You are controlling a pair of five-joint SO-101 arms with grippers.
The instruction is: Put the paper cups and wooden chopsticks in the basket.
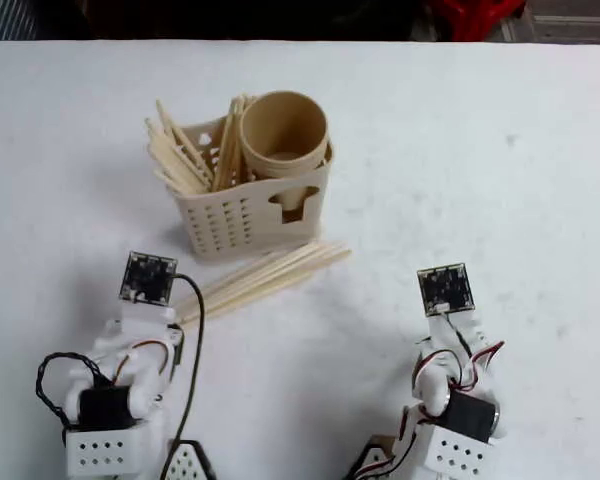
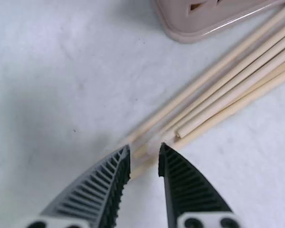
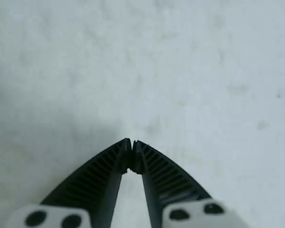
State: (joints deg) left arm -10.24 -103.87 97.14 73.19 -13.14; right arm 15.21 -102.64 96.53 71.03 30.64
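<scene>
A cream slotted basket [image 1: 248,215] stands on the white table and holds a tan paper cup [image 1: 283,135] and several wooden chopsticks [image 1: 185,158] leaning at its left side. More loose chopsticks [image 1: 270,275] lie in a bundle on the table in front of the basket. In the left wrist view my left gripper [image 2: 144,153] is open by a narrow gap, with the near ends of the loose chopsticks [image 2: 218,95] just beyond its fingertips and a basket corner [image 2: 204,21] farther off. My right gripper [image 3: 131,146] is shut on nothing, over bare table.
The left arm [image 1: 130,380] sits at the front left and the right arm [image 1: 455,400] at the front right. White table surface [image 1: 480,180] spreads to the right of the basket and behind it.
</scene>
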